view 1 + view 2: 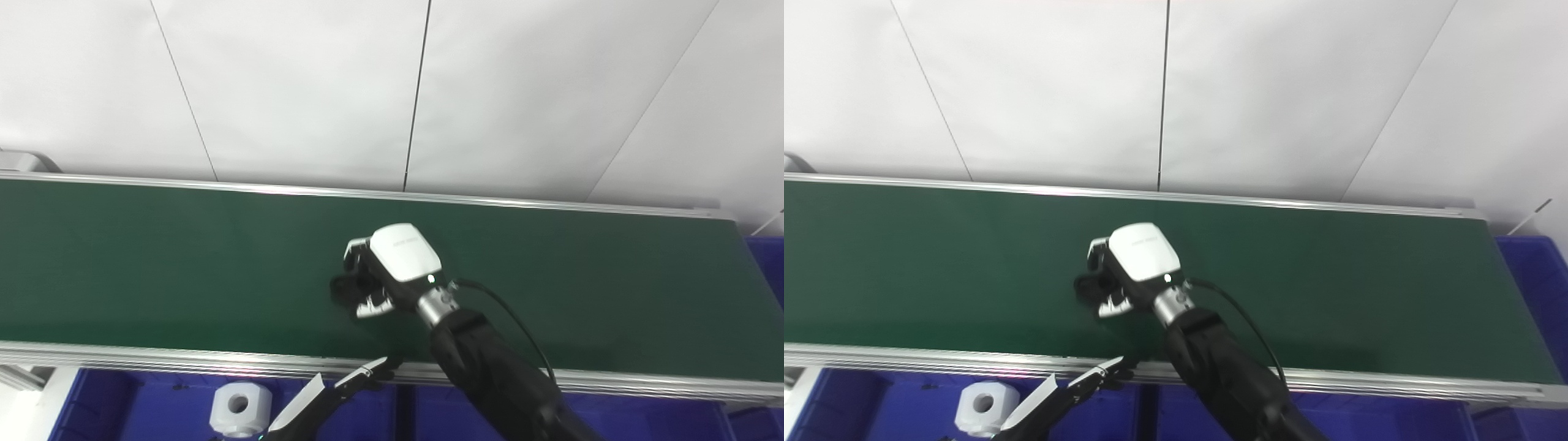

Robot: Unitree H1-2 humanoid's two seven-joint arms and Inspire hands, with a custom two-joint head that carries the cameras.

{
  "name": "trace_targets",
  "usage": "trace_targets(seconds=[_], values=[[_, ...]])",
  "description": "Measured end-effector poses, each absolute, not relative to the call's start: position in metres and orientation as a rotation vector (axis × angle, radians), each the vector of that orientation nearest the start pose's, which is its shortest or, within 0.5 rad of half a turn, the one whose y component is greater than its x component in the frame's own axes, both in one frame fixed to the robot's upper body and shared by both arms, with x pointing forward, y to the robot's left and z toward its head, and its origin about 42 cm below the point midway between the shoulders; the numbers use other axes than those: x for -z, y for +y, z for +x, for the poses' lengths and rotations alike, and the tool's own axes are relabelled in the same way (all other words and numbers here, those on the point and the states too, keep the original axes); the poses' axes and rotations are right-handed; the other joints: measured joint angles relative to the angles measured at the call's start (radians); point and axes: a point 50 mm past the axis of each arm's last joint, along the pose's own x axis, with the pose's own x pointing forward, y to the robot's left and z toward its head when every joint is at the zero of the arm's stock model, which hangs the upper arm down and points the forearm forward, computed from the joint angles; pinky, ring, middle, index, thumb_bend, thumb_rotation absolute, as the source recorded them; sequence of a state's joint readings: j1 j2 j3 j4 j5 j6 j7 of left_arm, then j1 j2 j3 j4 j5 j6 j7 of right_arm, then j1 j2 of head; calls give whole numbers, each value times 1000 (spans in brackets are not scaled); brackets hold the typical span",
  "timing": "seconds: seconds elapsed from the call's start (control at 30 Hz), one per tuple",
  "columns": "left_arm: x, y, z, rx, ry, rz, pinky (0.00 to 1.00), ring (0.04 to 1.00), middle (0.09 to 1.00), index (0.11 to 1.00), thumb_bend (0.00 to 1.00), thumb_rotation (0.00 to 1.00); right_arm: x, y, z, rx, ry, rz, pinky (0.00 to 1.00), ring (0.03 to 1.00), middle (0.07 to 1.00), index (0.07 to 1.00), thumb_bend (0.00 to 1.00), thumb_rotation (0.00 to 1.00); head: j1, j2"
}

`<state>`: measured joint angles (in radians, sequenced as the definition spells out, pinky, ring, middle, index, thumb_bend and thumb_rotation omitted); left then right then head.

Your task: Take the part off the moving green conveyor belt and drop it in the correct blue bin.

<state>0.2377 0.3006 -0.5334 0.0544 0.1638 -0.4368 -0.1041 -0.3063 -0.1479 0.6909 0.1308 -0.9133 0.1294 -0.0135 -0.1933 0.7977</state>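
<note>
Left eye view: your right hand (383,275) curls its fingers around a dark part (340,290) mid green conveyor belt (184,263); its grey lettering is unreadable. Left hand (361,375), near rail, cannot tell.

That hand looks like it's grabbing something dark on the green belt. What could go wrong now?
The dark part is mostly hidden under the right hand, so the grip may be partial and it could slip back onto the belt. Swinging toward the bins, the right arm might brush the left hand waiting at the rail.
</note>
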Motion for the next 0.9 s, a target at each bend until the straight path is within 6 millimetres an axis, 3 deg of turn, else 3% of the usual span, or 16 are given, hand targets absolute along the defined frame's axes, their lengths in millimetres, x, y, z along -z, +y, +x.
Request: trace_targets(seconds=[0.07,0.2,0.37,0.63,0.73,0.9], values=[[-35,174,148,699,-83,283,838,885,921,910,793,263,-127,-80,311,-500,-342,-1167,225,299,426,515,523,0,-3,2],[-35,174,148,700,-85,283,828,880,918,912,789,275,-174,-96,305,-389,-330,-1145,273,341,417,528,521,0,-9,11],[-35,176,148,698,-84,287,827,879,919,913,799,270,-221,-126,272,-283,-358,-1075,220,278,470,487,529,0,-28,23],[-42,177,146,692,-103,279,848,897,931,913,801,254,-226,-177,227,-167,-263,-1040,148,211,470,485,528,0,-44,43],[-42,179,145,695,-97,266,866,905,930,910,796,230,-225,-190,212,-131,-223,-1030,165,237,472,485,528,0,-52,51],[-43,185,144,679,-84,238,887,918,930,907,790,236,-195,-206,175,-145,-50,-995,155,228,471,485,529,0,-78,84]])
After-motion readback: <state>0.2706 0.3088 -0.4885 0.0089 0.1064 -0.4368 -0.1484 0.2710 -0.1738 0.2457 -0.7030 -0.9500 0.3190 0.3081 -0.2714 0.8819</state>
